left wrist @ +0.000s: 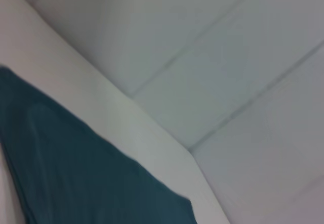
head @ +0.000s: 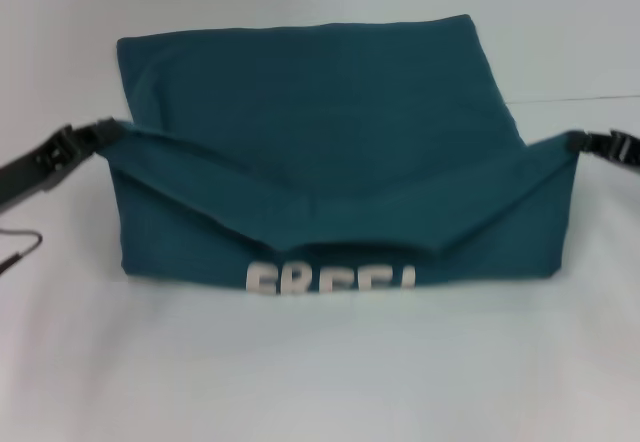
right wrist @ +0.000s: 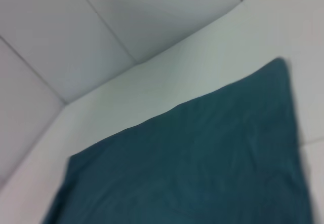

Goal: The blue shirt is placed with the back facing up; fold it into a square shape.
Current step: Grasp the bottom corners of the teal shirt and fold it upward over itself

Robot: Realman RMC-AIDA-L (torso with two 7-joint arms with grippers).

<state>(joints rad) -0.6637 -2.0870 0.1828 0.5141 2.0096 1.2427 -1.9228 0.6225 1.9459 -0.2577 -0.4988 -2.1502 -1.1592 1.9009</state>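
The blue shirt (head: 320, 142) lies across the white table (head: 320, 372), its far part flat. A wide band of it is raised at two corners and sags in the middle. White letters (head: 330, 278) show on the hanging front face. My left gripper (head: 108, 130) grips the raised left corner, and my right gripper (head: 577, 144) grips the raised right corner. Both black grippers are shut on the fabric. The left wrist view shows a teal edge of the shirt (left wrist: 76, 173), and the right wrist view shows a flat stretch of the shirt (right wrist: 192, 163).
A thin dark cable loop (head: 25, 247) hangs near the left arm. White table surface surrounds the shirt. Pale wall panels stand beyond the table edge in both wrist views.
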